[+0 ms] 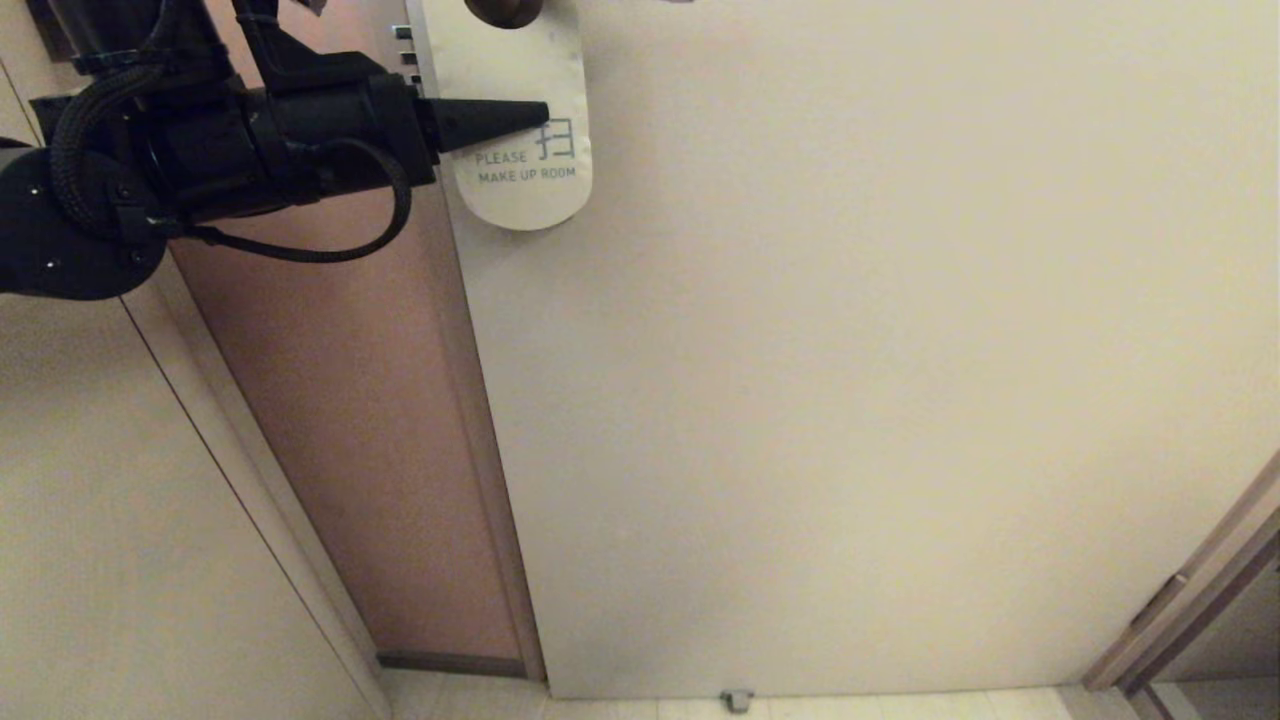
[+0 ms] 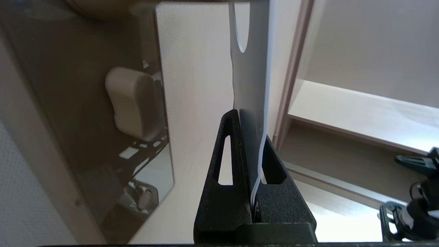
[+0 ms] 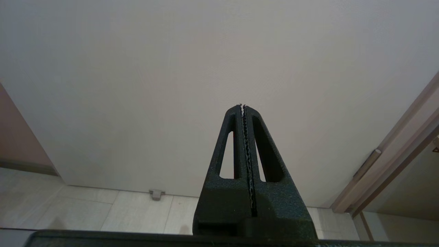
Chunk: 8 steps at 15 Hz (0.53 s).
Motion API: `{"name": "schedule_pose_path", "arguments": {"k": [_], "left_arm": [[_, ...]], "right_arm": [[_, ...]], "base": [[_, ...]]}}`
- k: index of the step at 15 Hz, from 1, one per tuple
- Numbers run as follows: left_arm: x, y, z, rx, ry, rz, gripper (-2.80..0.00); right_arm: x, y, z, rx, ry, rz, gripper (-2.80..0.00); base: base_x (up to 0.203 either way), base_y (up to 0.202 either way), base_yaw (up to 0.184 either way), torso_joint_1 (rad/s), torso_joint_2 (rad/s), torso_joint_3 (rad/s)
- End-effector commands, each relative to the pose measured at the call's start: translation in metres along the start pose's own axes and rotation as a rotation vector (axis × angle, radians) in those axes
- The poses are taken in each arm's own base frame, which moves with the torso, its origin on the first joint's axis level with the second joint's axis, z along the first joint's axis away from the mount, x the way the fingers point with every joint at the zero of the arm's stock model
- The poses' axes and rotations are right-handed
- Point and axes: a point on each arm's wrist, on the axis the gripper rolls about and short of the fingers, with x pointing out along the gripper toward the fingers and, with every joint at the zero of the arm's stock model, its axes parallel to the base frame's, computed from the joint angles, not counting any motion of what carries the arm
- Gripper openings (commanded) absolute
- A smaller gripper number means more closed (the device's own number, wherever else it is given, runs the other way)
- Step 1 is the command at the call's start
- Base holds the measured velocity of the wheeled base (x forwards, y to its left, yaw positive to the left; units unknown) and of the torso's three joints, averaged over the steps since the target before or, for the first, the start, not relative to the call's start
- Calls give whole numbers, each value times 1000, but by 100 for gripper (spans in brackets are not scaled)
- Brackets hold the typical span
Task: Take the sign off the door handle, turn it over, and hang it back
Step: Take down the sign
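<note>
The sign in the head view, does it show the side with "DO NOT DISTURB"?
No, the sign shows its white face with "PLEASE MAKE UP ROOM" toward the head camera, while the left end effector pinches it.

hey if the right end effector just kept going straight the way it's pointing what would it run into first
Most likely the door. In the right wrist view the right end effector, shut and empty, points at the door's plain pale face low down near the floor, with nothing visible between. How far off the door stands is unclear.
</note>
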Motion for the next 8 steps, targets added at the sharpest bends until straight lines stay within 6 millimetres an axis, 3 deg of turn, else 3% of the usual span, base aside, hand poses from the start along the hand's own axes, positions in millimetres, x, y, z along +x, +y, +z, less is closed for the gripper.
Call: {"name": "schedule_pose_path", "arguments": {"k": [1, 8], "left_arm": [[-2, -13, 5, 0, -8, 16, -280], [6, -44, 11, 7, 19, 143, -280]], "right_arm": [[0, 0, 0, -1, 0, 1, -280], [0, 0, 0, -1, 0, 1, -280]], "base": [[0, 0, 0, 0, 0, 0], [0, 0, 0, 0, 0, 0]]}}
